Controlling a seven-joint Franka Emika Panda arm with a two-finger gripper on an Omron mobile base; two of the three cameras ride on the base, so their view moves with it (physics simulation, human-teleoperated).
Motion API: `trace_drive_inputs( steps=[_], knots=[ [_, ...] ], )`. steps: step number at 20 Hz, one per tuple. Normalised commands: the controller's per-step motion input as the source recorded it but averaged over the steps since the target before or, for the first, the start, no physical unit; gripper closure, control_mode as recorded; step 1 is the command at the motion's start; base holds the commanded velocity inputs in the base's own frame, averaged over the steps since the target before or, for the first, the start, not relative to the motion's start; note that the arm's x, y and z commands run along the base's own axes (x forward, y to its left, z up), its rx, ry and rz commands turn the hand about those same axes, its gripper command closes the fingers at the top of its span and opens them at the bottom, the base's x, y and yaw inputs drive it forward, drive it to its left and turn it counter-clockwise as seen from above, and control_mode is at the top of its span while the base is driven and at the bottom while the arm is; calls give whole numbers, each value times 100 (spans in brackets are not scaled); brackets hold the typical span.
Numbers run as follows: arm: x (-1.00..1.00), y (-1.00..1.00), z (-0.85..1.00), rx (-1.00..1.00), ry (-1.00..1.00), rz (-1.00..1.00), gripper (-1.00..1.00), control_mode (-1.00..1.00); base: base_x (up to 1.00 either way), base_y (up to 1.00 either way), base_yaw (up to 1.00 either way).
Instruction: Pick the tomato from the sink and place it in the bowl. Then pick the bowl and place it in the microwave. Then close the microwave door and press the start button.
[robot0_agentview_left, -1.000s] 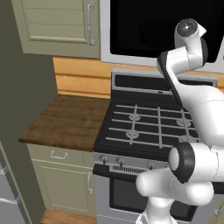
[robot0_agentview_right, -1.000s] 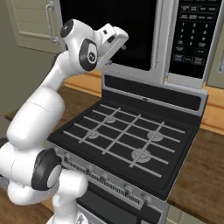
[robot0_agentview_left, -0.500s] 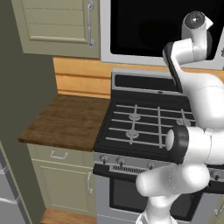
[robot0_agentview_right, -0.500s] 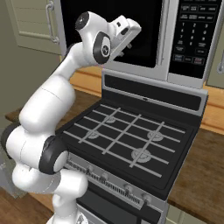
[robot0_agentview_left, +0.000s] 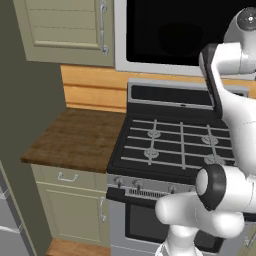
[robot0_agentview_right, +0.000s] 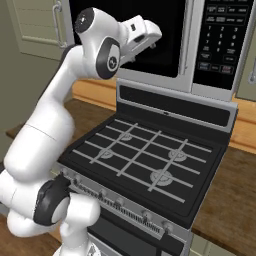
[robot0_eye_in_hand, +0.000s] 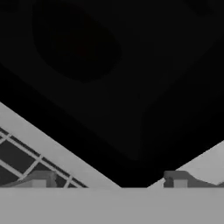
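To my far left hangs a green cabinet door (robot0_agentview_left: 65, 25) above a brown wooden counter (robot0_agentview_left: 75, 137), and just right of that counter sits the black-topped stove (robot0_agentview_right: 150, 160) with its grey grates. Above the stove the microwave door (robot0_agentview_right: 165, 35) is shut, its big black window before my hand, and my gripper (robot0_eye_in_hand: 109, 180) is raised close to that glass with its fingers spread wide, holding nothing. Farthest right are the door's vertical bar handle (robot0_agentview_right: 186, 42) and then the microwave's dark button panel (robot0_agentview_right: 218, 37).
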Motion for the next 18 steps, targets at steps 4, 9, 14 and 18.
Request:
trace_drive_inputs(
  steps=[4, 9, 14, 18],
  knots=[
    [-100, 0, 10, 23, -9, -7, -100, -100, 0, 0, 0],
    [-92, 0, 2, 18, -14, -6, -100, -100, 0, 0, 0],
    [-90, -8, -10, 16, -20, -12, -100, -100, 0, 0, 0],
    [-77, -1, -30, 22, -17, -13, 100, -100, 0, 0, 0]
  ],
)
